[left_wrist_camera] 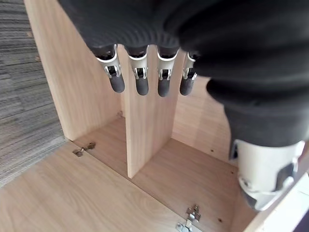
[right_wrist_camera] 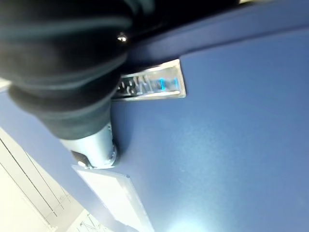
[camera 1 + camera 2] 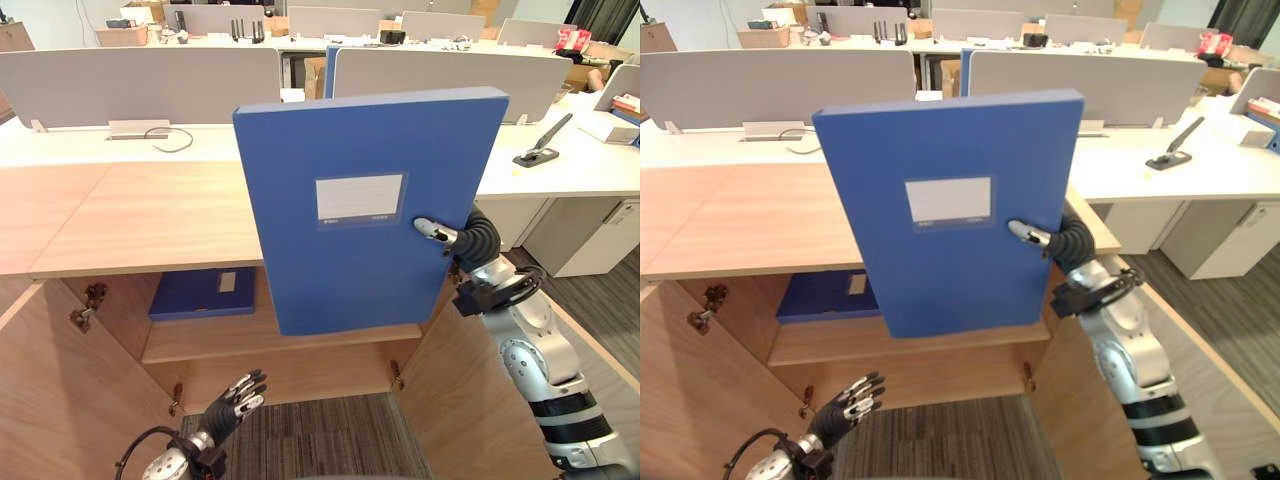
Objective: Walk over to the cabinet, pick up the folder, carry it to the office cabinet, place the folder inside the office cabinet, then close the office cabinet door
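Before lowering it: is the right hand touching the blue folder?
Touching. Left eye view shows the right hand pinching the blue folder, thumb on its front.

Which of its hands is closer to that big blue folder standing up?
Right. The right hand grips the folder at its edge; the left hand hangs low, apart, before the open cabinet.

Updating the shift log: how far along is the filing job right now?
Done: the folder is picked up and brought to the office cabinet, its doors open. In hand: the right hand pinches the folder upright before the opening. Left: set it inside, where another blue folder lies on the shelf, then close the door. The left hand hangs open, low.
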Controlling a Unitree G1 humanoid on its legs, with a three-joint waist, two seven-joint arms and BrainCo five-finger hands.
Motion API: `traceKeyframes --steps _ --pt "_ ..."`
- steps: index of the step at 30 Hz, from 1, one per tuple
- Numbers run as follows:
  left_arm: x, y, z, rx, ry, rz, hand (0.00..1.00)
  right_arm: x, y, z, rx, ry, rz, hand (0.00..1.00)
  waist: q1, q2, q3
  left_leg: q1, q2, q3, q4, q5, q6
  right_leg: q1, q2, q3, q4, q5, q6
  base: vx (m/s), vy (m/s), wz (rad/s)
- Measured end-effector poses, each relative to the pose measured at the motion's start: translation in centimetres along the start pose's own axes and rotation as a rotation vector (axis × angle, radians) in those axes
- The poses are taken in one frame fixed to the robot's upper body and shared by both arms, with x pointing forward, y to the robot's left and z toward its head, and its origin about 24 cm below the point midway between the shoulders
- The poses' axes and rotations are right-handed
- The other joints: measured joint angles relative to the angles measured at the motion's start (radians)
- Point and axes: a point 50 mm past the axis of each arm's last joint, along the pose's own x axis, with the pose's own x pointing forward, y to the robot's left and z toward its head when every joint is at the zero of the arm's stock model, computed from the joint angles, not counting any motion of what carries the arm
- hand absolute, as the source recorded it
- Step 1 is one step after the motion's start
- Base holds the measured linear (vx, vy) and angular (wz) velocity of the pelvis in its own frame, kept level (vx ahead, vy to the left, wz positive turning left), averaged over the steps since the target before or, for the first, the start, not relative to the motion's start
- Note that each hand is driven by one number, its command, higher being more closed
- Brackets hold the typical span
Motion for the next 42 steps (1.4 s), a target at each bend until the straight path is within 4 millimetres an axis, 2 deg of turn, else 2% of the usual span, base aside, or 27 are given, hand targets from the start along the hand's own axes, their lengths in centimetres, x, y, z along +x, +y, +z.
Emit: traceKeyframes --steps 2,3,5,6,7,9,10,13,18,22,25,26,28,29,32,35,37,39,42 --pt "-0.3 0.9 -1.4 -0.067 0.025 0.095 0.0 0.1 0.2 0.1 -0.006 -0.008 0.004 1.0 0.002 -0.005 -0.004 0.0 0.006 0.0 -0.003 0.0 -0.001 0.0 0.003 0.0 0.0 0.001 -0.002 0.0 0.0 0.0" --pt "-0.7 1.5 -2.9 -0.132 0.061 0.187 0.0 0.2 0.7 0.4 -0.026 -0.027 0.02 1.0 0.002 -0.008 -0.005 0.0 0.008 0.0 -0.003 0.001 -0.002 0.0 0.005 0.0 -0.001 0.003 -0.004 0.0 0.0 0.0" --pt "-1.0 1.9 -4.2 -0.178 0.094 0.248 0.0 0.4 1.3 0.6 -0.023 -0.049 0.029 1.0 0.003 -0.008 -0.006 0.0 0.01 0.0 -0.003 0.002 -0.004 0.0 0.007 0.0 -0.001 0.003 -0.005 0.0 0.0 0.0" --pt "-1.8 2.7 -6.3 -0.257 0.161 0.376 0.0 0.7 2.2 0.7 -0.028 -0.085 0.037 1.0 0.004 -0.008 -0.006 0.0 0.011 0.0 -0.003 0.004 -0.006 0.0 0.011 0.0 -0.001 0.005 -0.007 0.0 0.0 0.0" --pt "-1.9 2.8 -6.6 -0.27 0.174 0.399 0.0 0.8 2.3 0.8 -0.033 -0.091 0.038 1.0 0.005 -0.009 -0.005 0.0 0.012 0.0 -0.003 0.004 -0.007 0.0 0.011 0.0 -0.001 0.005 -0.008 -0.03 -0.005 -0.01" --pt "-3.0 3.2 -8.7 -0.335 0.251 0.514 0.0 1.4 3.5 0.8 -0.053 -0.11 0.075 1.0 0.003 -0.01 -0.005 0.001 0.016 0.0 -0.002 0.005 -0.009 0.001 0.015 0.0 -0.003 0.007 -0.01 0.0 0.0 0.0" --pt "-3.9 3.2 -9.9 -0.358 0.311 0.569 0.0 2.0 4.7 0.7 -0.093 -0.11 0.133 1.0 0.002 -0.011 -0.004 0.001 0.02 0.0 0.001 0.006 -0.01 0.003 0.02 0.0 -0.006 0.01 -0.013 0.0 0.0 0.0" --pt "-4.5 2.9 -11.0 -0.372 0.364 0.606 0.0 2.7 7.2 0.2 -0.152 -0.1 0.244 1.0 0.009 -0.018 -0.005 0.001 0.028 -0.003 0.002 0.008 -0.015 0.005 0.024 0.0 -0.009 0.013 -0.016 0.0 0.0 0.0" --pt "-5.4 2.8 -12.2 -0.407 0.413 0.657 0.0 2.6 9.7 -1.1 -0.176 -0.063 0.347 1.0 0.01 -0.023 -0.008 0.003 0.032 -0.004 0.002 0.008 -0.019 0.006 0.027 0.0 -0.009 0.013 -0.017 0.0 0.0 0.0" --pt "-6.2 2.7 -13.0 -0.362 0.492 0.656 0.0 2.1 11.7 -3.6 -0.235 0.034 0.463 1.0 0.008 -0.024 -0.009 0.006 0.032 -0.003 0.002 0.007 -0.02 0.007 0.027 0.0 -0.009 0.013 -0.017 0.0 0.0 0.0" --pt "-6.4 2.8 -13.2 -0.331 0.522 0.649 0.0 1.1 12.9 -6.9 -0.32 0.168 0.576 1.0 0.012 -0.021 -0.005 0.007 0.03 -0.003 0.002 0.003 -0.025 0.008 0.026 -0.001 -0.009 0.013 -0.016 0.0 0.0 0.0" --pt "-6.3 2.8 -13.1 -0.312 0.532 0.641 0.0 0.0 13.1 -9.3 -0.388 0.266 0.636 1.0 0.016 -0.021 0.001 0.007 0.029 -0.004 0.002 0.001 -0.028 0.008 0.026 -0.001 -0.009 0.013 -0.016 0.0 0.0 0.0" --pt "-6.1 2.9 -13.0 -0.297 0.536 0.634 0.0 -1.4 13.0 -12.0 -0.455 0.392 0.69 1.0 0.023 -0.019 0.012 0.007 0.027 -0.005 0.002 0.0 -0.029 0.008 0.024 -0.001 -0.009 0.012 -0.016 0.0 0.0 0.0" --pt "-5.9 2.9 -12.9 -0.285 0.539 0.632 0.0 -2.9 12.5 -14.2 -0.501 0.506 0.726 1.0 0.029 -0.018 0.02 0.007 0.024 -0.007 0.002 -0.001 -0.028 0.008 0.023 -0.003 -0.009 0.012 -0.014 0.0 0.0 0.0" --pt "-5.4 3.0 -12.7 -0.241 0.566 0.627 0.0 -6.4 11.0 -18.0 -0.666 0.727 0.838 1.0 0.037 -0.011 0.047 0.001 0.016 -0.019 0.002 -0.001 -0.028 0.008 0.017 -0.018 -0.008 0.008 -0.009 0.0 0.019 0.1" --pt "-5.1 2.8 -12.7 -0.24 0.57 0.617 0.0 -8.3 9.7 -19.5 -0.751 0.843 0.888 1.0 0.036 0.003 0.065 0.001 0.008 -0.028 0.002 -0.001 -0.024 0.011 0.009 -0.026 -0.007 0.002 -0.005 0.03 0.023 0.09" --pt "-5.0 2.6 -12.7 -0.24 0.572 0.606 0.0 -8.8 9.2 -19.9 -0.773 0.88 0.893 1.0 0.037 0.016 0.075 0.001 0.004 -0.032 0.003 0.0 -0.019 0.012 0.007 -0.029 -0.007 -0.001 -0.003 0.03 0.003 0.05" --pt "-4.9 2.3 -12.8 -0.241 0.574 0.591 0.0 -9.3 8.6 -20.4 -0.757 0.93 0.851 1.0 0.038 0.025 0.082 0.001 0.0 -0.041 0.003 0.0 -0.018 0.014 0.004 -0.032 -0.007 -0.003 -0.001 0.03 0.003 0.07" --pt "-4.8 2.2 -12.8 -0.243 0.573 0.587 0.0 -10.2 6.5 -21.3 -0.689 1.049 0.647 1.0 0.039 0.033 0.086 0.002 -0.008 -0.081 0.003 0.0 -0.018 0.025 -0.003 -0.051 -0.007 -0.01 0.002 0.03 -0.005 0.17"
